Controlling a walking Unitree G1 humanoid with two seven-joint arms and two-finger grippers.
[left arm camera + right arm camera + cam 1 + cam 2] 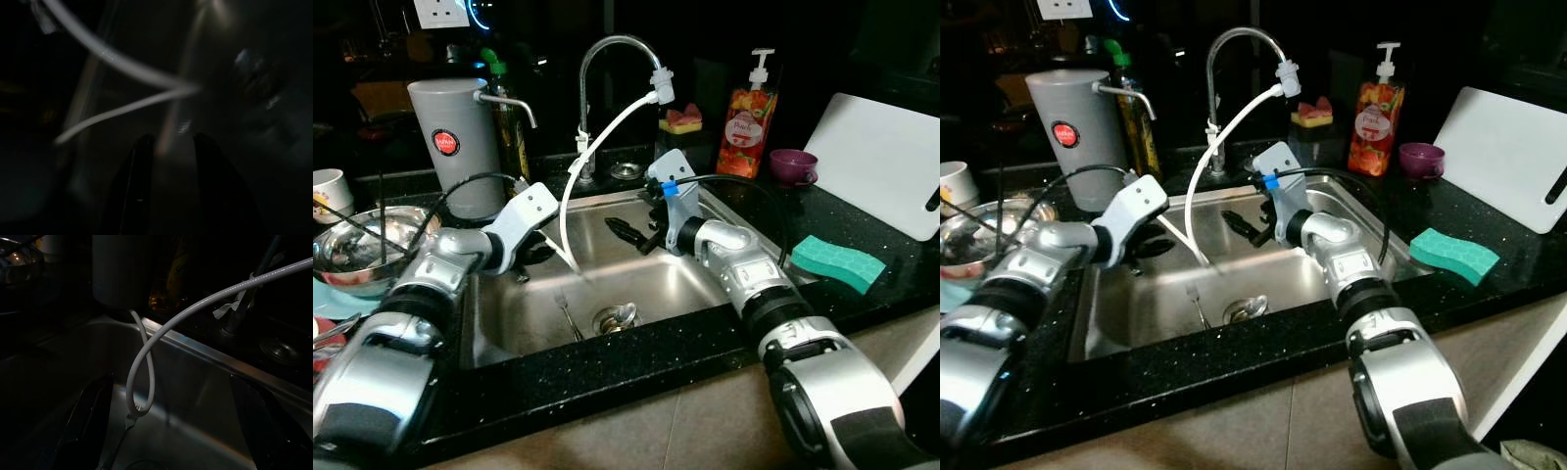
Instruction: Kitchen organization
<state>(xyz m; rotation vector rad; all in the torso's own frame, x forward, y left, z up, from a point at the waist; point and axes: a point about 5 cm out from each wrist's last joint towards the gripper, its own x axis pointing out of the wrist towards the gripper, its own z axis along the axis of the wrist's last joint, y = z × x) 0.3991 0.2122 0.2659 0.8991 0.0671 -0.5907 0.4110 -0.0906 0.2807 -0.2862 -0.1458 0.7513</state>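
Both arms reach into the sink [705,294]. Left end effector [536,257] fingers slightly parted, empty, beside the hose [570,196]. Right end effector [628,233] spread wide, empty, above the fork [566,315].

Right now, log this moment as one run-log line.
scene: kitchen sink | left pincer: open, inside basin | right pincer: open, inside basin | white hose: loops from faucet into basin | fork: on basin floor

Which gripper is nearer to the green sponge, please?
Right. The right gripper hangs over the sink on the side toward the green sponge; the left gripper is at the far side.
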